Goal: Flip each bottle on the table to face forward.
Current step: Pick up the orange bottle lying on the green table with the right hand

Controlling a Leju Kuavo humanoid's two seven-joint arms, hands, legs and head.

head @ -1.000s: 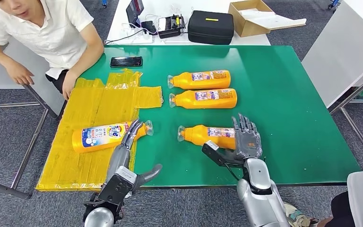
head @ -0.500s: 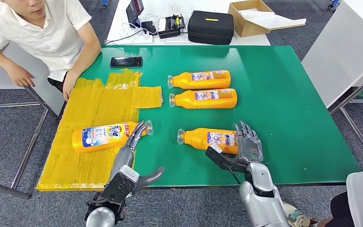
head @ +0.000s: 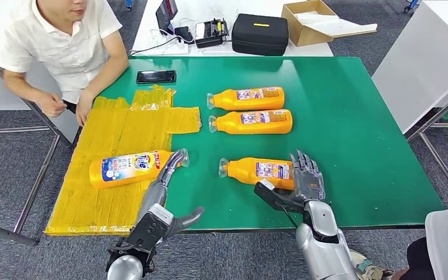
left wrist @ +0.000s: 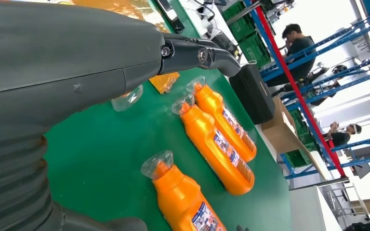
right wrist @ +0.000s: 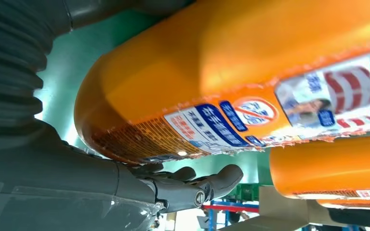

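Note:
Four orange bottles lie on their sides. One, with its blue and white label up, rests on the yellow sheet (head: 122,131): the left bottle (head: 125,168). My left hand (head: 162,182) is open, its fingers stretched beside that bottle's neck and its thumb out to the side. Two far bottles (head: 248,98) (head: 252,121) lie on the green table (head: 356,128). The near bottle (head: 255,170) (right wrist: 221,82) lies before my right hand (head: 303,182), which is cupped at its base with straight fingers (right wrist: 197,185) on one side and the thumb on the other.
A person (head: 64,41) sits at the table's far left corner, hands near the sheet. A black phone (head: 156,76) lies by them. Behind the table are a black case (head: 261,33), a cardboard box (head: 309,20) and cables. A white table stands at the right.
My right hand has edged a little nearer along the near bottle's base, and that bottle has shifted slightly. My left hand has drifted a bit right. The person has pulled their arms in.

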